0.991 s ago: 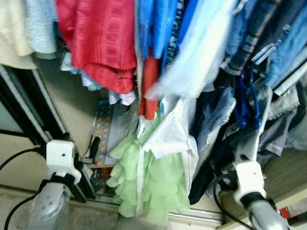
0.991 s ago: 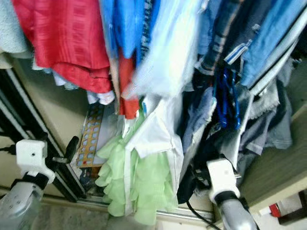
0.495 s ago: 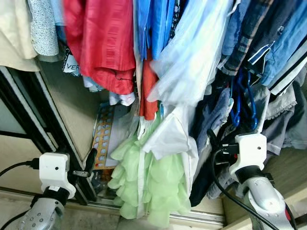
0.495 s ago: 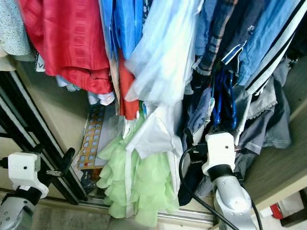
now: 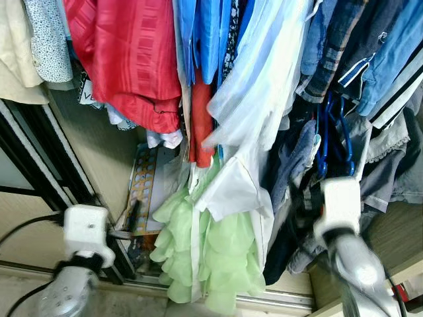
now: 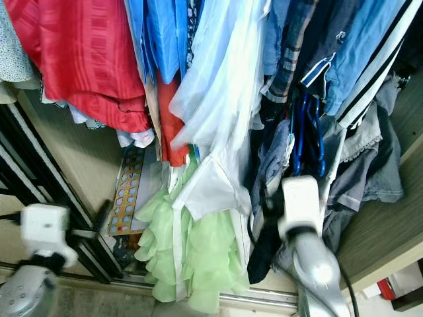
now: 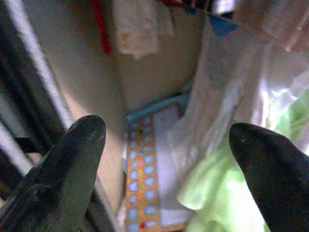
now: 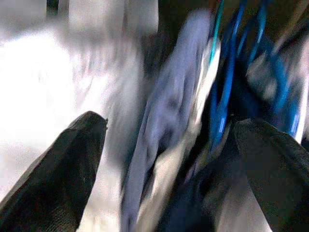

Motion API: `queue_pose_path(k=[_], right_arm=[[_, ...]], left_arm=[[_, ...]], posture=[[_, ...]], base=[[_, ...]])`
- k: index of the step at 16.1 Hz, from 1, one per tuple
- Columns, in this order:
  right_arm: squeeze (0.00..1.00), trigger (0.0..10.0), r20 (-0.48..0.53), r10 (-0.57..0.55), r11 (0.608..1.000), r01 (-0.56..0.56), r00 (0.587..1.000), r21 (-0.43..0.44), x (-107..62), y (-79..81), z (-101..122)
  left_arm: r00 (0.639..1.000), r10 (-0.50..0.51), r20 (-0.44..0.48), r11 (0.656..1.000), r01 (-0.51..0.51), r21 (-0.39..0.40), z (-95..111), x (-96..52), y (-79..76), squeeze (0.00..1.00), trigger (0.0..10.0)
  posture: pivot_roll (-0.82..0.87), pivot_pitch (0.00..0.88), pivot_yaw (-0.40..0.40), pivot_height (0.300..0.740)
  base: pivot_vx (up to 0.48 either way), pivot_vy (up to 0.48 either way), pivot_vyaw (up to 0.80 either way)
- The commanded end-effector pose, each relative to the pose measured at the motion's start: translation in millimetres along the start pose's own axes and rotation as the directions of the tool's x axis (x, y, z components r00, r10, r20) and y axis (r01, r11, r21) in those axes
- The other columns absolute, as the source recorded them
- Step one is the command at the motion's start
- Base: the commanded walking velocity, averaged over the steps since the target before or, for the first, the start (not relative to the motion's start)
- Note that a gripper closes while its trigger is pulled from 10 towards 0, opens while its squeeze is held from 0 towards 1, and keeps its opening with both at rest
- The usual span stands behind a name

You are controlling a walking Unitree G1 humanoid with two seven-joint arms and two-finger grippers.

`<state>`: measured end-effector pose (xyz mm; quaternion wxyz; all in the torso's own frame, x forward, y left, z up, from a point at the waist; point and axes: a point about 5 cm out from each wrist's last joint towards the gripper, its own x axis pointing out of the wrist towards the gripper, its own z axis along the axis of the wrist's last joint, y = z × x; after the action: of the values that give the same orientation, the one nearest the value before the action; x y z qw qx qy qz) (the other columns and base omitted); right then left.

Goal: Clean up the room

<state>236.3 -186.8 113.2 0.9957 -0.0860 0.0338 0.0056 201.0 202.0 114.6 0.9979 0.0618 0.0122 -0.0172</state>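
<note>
The right end effector (image 8: 164, 145), fingers spread apart, is pointing at the blue hangers (image 5: 330, 135) just ahead among soft, limp hanging clothes (image 5: 264, 99), best gripped by a stiff hanger, while the left end effector (image 7: 164, 145) is hovering open beside the green ruffled garment (image 5: 211, 254).

Head eyes: my two eyes looked forward and down, close to the hanging clothes (image 5: 251, 99).
Left wrist: it looked along my spread left fingers (image 7: 72, 159) at the patterned board (image 7: 142, 188), near.
Right wrist: it faced the blue hangers (image 8: 227, 96) closely, blurred.
Shared: head and left wrist both saw the green ruffled garment (image 5: 211, 251).
</note>
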Motion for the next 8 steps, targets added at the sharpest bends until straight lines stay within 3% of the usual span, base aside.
queue_pose_path(k=[1,3,4,7,8], right_arm=[[0.00,10.0,-0.039,-0.022,1.000,0.022,0.999,0.003,-10.5,-3.8,-5.9],[0.00,10.0,-0.065,-0.042,0.998,0.039,0.997,-0.051,-20.5,-5.7,-16.4],[0.00,10.0,-0.072,-0.042,0.999,0.040,0.997,-0.018,-24.3,-9.3,-17.8],[0.00,10.0,-0.091,-0.066,0.997,0.061,0.994,-0.050,-25.7,-21.7,-16.1],[0.00,10.0,-0.082,-0.072,0.995,0.066,0.994,-0.072,-23.6,-22.2,-15.1]], left_arm=[[1.000,0.027,0.000,1.000,-0.027,0.006,-0.8,-7.2,2.0,0.00,10.0],[0.999,0.033,-0.025,0.999,-0.033,0.008,-8.5,-15.2,-1.1,0.00,10.0],[0.998,0.042,-0.042,0.999,-0.041,0.015,-12.6,-20.0,-2.1,0.00,10.0],[0.993,0.070,-0.093,0.998,-0.071,0.000,-19.8,-26.0,0.0,0.00,10.0],[0.994,0.078,-0.072,0.994,-0.072,0.086,-18.3,-20.5,-4.0,0.00,10.0]], posture=[[0.03,0.000,-0.040,0.740],[0.03,0.000,-0.048,0.740],[0.03,0.003,-0.050,0.740],[0.01,0.009,-0.049,0.740],[0.01,0.003,-0.051,0.740]], base=[[0.000,0.000,0.00],[0.000,0.000,0.00],[0.000,0.000,0.00],[0.000,0.000,0.00],[0.000,0.000,0.00]])
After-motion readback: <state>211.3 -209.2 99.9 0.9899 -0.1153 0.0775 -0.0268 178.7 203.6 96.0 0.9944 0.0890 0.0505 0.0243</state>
